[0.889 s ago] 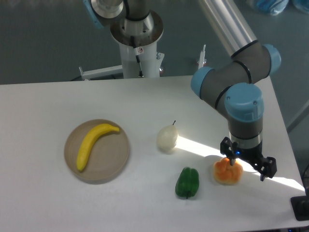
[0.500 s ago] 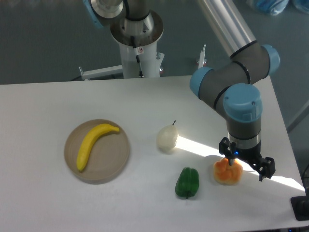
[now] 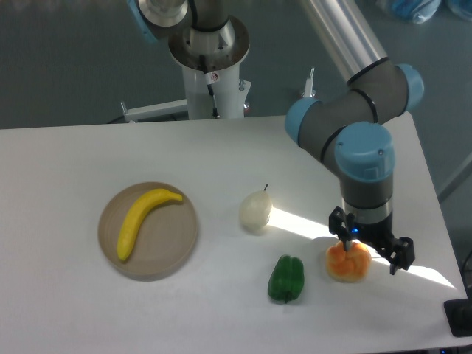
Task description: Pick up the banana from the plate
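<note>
The bright yellow banana [image 3: 144, 220] lies curved across the round tan plate [image 3: 174, 249] on the left part of the table. My gripper [image 3: 366, 245] is far to the right, hanging well above a bread roll [image 3: 348, 263]. It looks open, with its black fingers [image 3: 337, 223] spread to either side and nothing held between them. A wide stretch of table separates the gripper from the banana.
A pale pear-like fruit [image 3: 255, 210] sits in the middle of the white table [image 3: 66, 162]. A green pepper [image 3: 286, 278] lies right of the plate, near the front. The robot's base column [image 3: 212, 66] stands at the back.
The gripper and wrist have shifted slightly to the left above the bread roll. The banana and plate have not moved.
</note>
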### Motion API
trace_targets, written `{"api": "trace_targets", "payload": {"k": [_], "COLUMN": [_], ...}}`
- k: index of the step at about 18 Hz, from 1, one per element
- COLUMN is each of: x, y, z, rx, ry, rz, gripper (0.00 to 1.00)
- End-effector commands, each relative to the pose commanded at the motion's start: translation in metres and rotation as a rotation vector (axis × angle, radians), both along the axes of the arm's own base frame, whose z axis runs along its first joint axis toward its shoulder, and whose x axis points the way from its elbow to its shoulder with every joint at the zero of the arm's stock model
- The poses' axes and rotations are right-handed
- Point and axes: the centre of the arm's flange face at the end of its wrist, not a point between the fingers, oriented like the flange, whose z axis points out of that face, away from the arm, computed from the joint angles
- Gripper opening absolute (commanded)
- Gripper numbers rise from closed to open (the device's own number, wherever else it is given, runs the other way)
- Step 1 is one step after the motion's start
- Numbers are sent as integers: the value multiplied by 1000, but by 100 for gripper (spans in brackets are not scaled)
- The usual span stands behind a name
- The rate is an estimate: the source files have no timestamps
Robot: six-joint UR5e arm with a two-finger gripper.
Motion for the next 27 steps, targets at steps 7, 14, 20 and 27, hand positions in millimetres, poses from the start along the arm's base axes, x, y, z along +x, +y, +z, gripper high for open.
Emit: {"api": "trace_targets", "payload": {"k": [7,14,20,27], "x": [99,220,305,372], "y": [-6,-20,-20,-31], "z": [4,-31,-56,-88], "rx": [84,27,-21,-97], "ry": [-110,-196,-284,-308], "rz": [290,298,182,87], "gripper": [100,100,100,100]}}
